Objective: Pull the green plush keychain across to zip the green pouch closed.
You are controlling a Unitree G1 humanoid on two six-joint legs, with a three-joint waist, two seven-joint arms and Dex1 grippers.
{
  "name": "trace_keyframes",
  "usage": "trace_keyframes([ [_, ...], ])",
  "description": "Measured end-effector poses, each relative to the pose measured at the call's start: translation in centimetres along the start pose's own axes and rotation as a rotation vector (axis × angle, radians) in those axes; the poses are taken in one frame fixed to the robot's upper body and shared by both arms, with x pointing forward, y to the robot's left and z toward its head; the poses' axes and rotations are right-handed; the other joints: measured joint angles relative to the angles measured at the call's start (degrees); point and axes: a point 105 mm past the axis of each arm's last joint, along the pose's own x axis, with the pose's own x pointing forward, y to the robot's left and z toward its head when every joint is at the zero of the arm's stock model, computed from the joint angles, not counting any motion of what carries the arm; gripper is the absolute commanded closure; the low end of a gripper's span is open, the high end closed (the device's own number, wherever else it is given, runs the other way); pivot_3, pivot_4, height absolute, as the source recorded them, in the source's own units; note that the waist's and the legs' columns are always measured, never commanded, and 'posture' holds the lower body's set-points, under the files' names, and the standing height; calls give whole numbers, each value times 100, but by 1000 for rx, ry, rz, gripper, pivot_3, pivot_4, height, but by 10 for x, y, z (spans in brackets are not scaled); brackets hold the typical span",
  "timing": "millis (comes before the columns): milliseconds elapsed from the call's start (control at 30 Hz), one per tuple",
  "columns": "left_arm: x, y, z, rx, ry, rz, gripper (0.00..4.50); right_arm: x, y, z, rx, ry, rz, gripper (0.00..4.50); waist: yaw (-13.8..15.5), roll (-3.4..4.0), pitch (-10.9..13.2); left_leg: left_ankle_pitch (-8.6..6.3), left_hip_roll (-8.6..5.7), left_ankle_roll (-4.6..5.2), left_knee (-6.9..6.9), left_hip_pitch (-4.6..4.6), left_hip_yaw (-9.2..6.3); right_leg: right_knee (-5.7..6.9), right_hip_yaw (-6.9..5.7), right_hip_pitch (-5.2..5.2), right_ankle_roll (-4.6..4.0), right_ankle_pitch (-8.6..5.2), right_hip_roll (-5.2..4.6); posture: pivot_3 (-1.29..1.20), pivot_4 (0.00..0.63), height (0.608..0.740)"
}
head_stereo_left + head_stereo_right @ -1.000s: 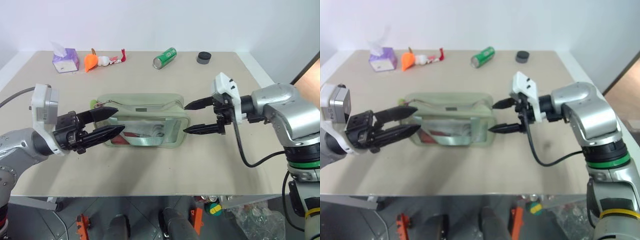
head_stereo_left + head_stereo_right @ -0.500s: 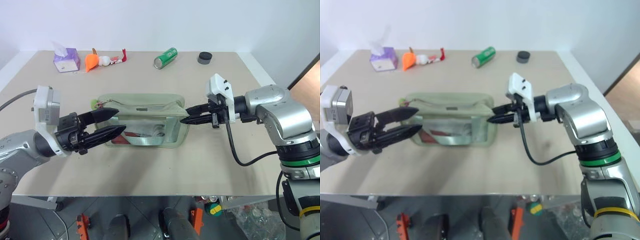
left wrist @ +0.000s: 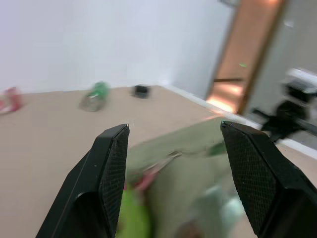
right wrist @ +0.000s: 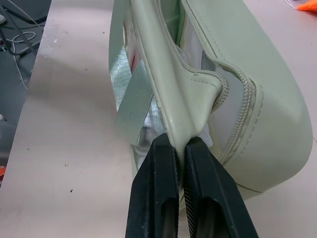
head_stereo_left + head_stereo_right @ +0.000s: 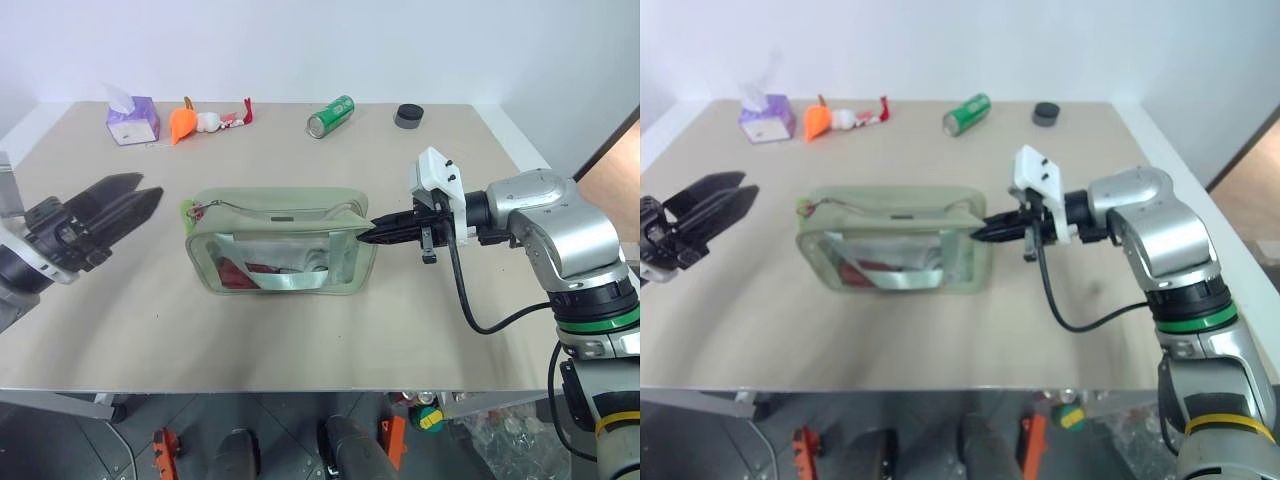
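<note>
The green pouch [image 5: 285, 243] lies in the middle of the table with its zipper [image 4: 247, 94] running along the top and red items showing through the clear side. The green plush keychain [image 5: 188, 208] sits at the pouch's left end. My right gripper [image 5: 375, 232] is shut on the pouch's right end; the right wrist view shows its fingertips [image 4: 161, 153] pinching the fabric edge there. My left gripper [image 5: 135, 195] is open, well to the left of the pouch and touching nothing. The left wrist view shows its fingers [image 3: 111, 163] spread, with the pouch blurred beyond them.
Along the far edge of the table [image 5: 450, 330] stand a purple tissue box [image 5: 132, 120], an orange toy [image 5: 182, 122], a green can [image 5: 330, 115] lying on its side and a black roll [image 5: 408, 115]. Bare tabletop surrounds the pouch.
My right gripper went from open to shut on the pouch's right end. My left gripper drew back to the left, away from the pouch's keychain end, still open.
</note>
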Motion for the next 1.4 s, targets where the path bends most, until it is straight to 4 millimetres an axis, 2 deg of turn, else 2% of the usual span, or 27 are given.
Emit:
trace_keyframes([
  [100,-5,16,-15,-43,25,72,1421,0,0,0,-1,4,-4,4488,2,-2,-1,0,0,0,0,-1,-3,0,-3,0,0,0,0,0,150,740],
  [400,-1,34,-50,-119,95,156,1421,2,0,-2,5,4,-7,4488,-1,-2,-1,0,1,0,0,0,-3,2,-3,0,-5,3,2,0,150,740],
  [500,4,38,-52,-138,90,159,1421,2,1,-3,8,6,-10,4488,0,-3,-2,0,1,0,0,0,-5,2,-4,0,-5,4,2,0,150,740],
  [833,26,32,-71,-168,160,83,1421,3,3,-5,18,11,-31,4488,-6,-4,-3,0,1,0,0,1,-6,2,-4,1,-6,5,3,0,150,740],
  [1067,31,35,-79,-175,177,87,1421,2,4,-6,33,12,-41,4488,-4,-5,-3,1,1,-1,1,0,-5,3,-4,2,-5,6,2,0,150,740],
  [1400,39,32,-78,-184,155,64,4440,1,5,-6,29,18,-49,4500,-3,-5,-3,1,1,-1,1,0,-7,3,-5,2,-5,6,2,0,150,740],
])
